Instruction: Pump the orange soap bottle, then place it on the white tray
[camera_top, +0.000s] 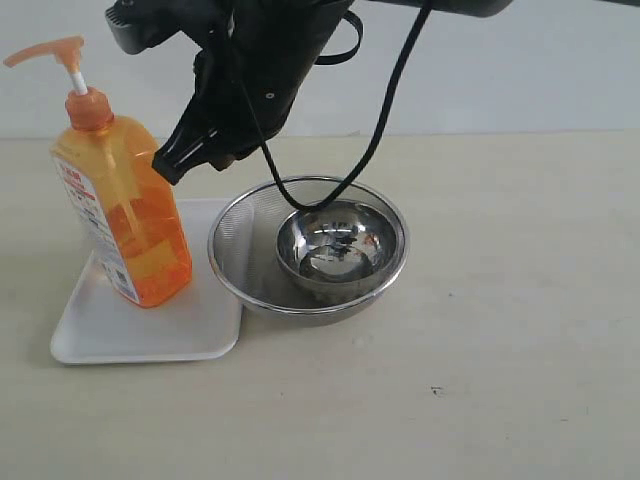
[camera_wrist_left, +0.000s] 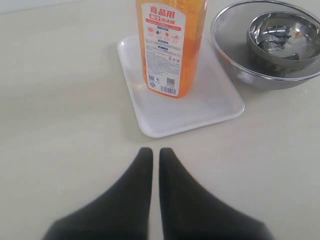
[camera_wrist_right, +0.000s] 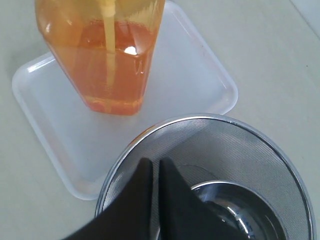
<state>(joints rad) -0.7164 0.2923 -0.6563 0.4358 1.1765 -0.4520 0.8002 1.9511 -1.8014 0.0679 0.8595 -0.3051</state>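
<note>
We call it placed: orange soap bottle (camera_top: 125, 215) upright on white tray (camera_top: 150, 335); right claw (camera_top: 165, 167), at its 3 o'clock, clenched empty.

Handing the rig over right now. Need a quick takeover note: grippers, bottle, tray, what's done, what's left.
Left gripper: shut, empty, over bare table in front of the white tray.
Right gripper: shut, empty, above the mesh bowl, next to the orange soap bottle but apart from it in its wrist view.
Bottle: upright on the tray, pump head raised.
Done: placement looks complete.
Left: these views cannot show whether it was pumped; check that, then probably just retract the arms.
</note>
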